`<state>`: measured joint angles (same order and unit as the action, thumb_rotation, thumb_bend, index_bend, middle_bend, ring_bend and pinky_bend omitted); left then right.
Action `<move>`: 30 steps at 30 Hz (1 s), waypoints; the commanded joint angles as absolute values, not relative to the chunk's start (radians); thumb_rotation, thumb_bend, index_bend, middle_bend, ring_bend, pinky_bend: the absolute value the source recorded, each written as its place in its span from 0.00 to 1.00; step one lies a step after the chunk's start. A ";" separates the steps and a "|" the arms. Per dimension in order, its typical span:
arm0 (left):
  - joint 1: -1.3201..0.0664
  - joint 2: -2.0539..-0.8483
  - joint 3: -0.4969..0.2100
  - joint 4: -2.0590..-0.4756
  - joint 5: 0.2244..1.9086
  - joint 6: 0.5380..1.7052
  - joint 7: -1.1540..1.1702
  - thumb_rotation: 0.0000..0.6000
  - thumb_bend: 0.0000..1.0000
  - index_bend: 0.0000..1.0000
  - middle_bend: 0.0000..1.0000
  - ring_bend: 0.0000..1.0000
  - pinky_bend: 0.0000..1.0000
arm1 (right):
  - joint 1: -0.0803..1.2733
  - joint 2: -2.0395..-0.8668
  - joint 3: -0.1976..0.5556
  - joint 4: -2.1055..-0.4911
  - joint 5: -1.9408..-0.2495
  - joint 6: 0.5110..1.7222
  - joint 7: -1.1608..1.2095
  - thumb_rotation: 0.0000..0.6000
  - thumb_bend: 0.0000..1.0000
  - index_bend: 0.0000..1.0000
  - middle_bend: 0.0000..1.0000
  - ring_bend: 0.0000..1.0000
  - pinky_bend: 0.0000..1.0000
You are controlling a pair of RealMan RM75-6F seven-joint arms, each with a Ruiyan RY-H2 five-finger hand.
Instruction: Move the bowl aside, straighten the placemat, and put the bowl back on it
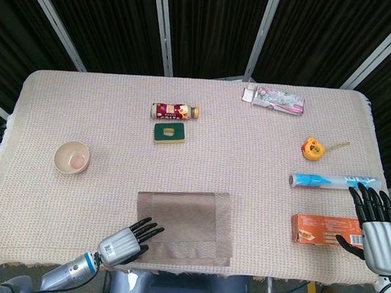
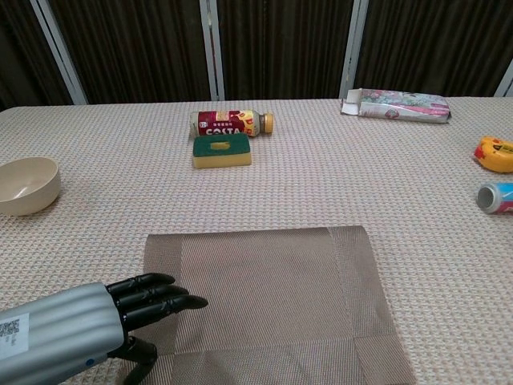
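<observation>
The left hand (image 1: 126, 241) is lying at the table's (image 1: 261, 150) seven o'clock edge, fingers straight and spread, grasping nothing, its fingertips (image 2: 188, 302) reaching over the placemat's (image 1: 185, 226) near-left corner. The placemat is sitting flat at six o'clock. At four o'clock the right hand (image 1: 375, 229) is hovering released, fingers apart, beside an orange box (image 1: 325, 229). The bowl (image 1: 71, 158) is standing upright at nine o'clock, well apart from the placemat. Farther off, a sponge (image 1: 170, 133) and bottle (image 1: 175, 110) are lying toward twelve.
</observation>
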<state>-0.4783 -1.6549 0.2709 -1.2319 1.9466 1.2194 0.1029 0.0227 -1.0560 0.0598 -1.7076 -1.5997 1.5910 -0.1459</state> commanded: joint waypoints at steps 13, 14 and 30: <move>-0.586 -1.590 -0.007 -1.374 1.768 1.208 0.093 1.00 0.56 0.68 0.00 0.00 0.00 | 0.022 -1.063 0.059 -1.710 -1.604 1.595 -0.170 1.00 0.00 0.00 0.00 0.00 0.00; -0.601 -1.594 -0.049 -1.374 1.721 1.183 0.107 1.00 0.57 0.68 0.00 0.00 0.00 | 0.022 -1.065 0.059 -1.710 -1.605 1.596 -0.173 1.00 0.00 0.00 0.00 0.00 0.00; -0.767 -1.662 -0.369 -1.125 1.269 0.922 0.022 1.00 0.58 0.70 0.00 0.00 0.00 | 0.039 -1.084 0.093 -1.680 -1.514 1.551 -0.194 1.00 0.00 0.00 0.00 0.00 0.00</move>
